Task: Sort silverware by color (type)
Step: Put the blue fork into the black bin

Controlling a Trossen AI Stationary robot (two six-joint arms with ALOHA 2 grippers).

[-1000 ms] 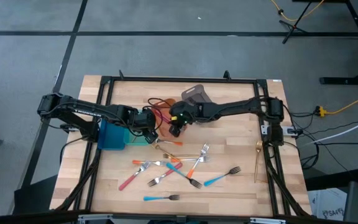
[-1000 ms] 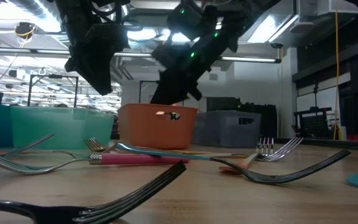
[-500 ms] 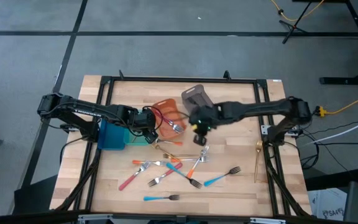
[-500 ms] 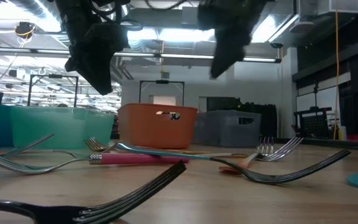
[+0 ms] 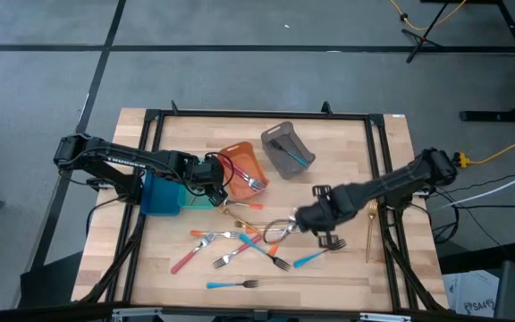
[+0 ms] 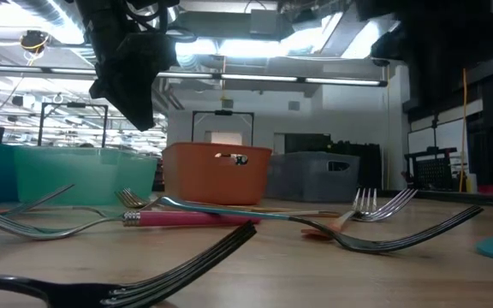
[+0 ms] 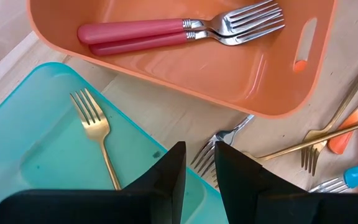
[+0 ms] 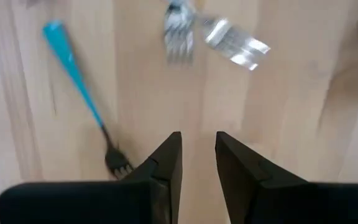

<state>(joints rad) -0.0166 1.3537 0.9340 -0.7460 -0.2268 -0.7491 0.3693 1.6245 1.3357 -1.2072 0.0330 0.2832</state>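
Two red-handled forks (image 7: 179,30) lie side by side in the orange bin (image 5: 240,161) at the far middle of the desk (image 5: 356,143), and one gold fork (image 7: 98,137) rests in the teal bin (image 7: 36,149) to its left. My left hand (image 7: 199,163) hangs over the near edge of the teal bin, just left of the orange one, its fingers (image 7: 166,177) parted by a narrow gap with nothing between them. My right hand (image 8: 197,152) hovers low over the middle right of the desk, above bare wood, its fingers (image 8: 163,165) likewise a slim gap apart and gripping nothing. Just ahead of that hand lies a blue-handled fork (image 8: 82,102), and farther on two metal fork heads (image 8: 216,31) cross each other. Several more pieces of silverware (image 5: 240,243) sit scattered across the near middle of the desk: red, orange and blue handles tangled together, a blue-handled fork (image 5: 232,284) alone at the near edge, and a gold piece (image 5: 370,228) by the right rail. A grey bin (image 5: 286,148) stands right of the orange one with a blue-handled piece inside. From desk level, a pink-handled fork (image 6: 187,219) lies in front of the orange bin.
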